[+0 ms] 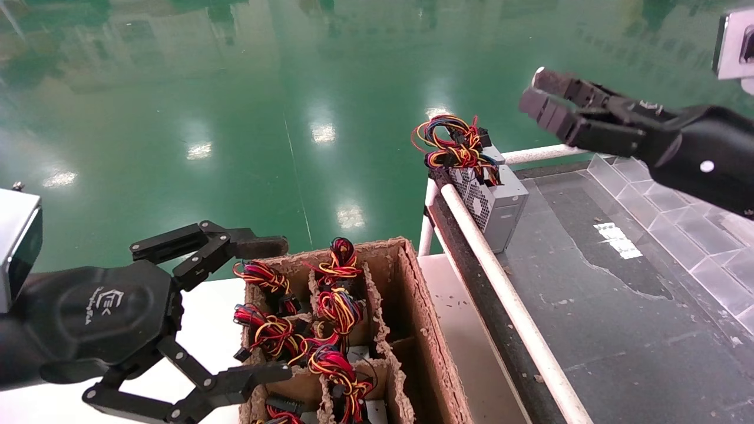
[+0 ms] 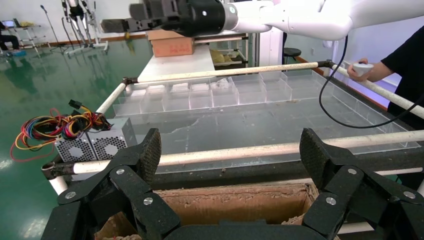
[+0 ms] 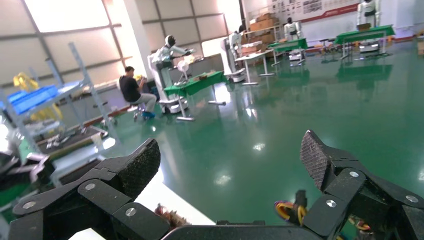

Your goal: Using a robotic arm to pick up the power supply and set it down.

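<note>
Both sets of jaws stand wide apart and hold nothing. Your right gripper hangs at the upper right of the head view, above the dark counter with its white rail and clear dividers. The power supply sits at the counter's far corner, mid-frame, wires bunched on top, well apart from that gripper. Your left gripper waits at lower left, just beside the cardboard crate of wire-bundled units. Glossy green floor fills the upper frame.
</note>
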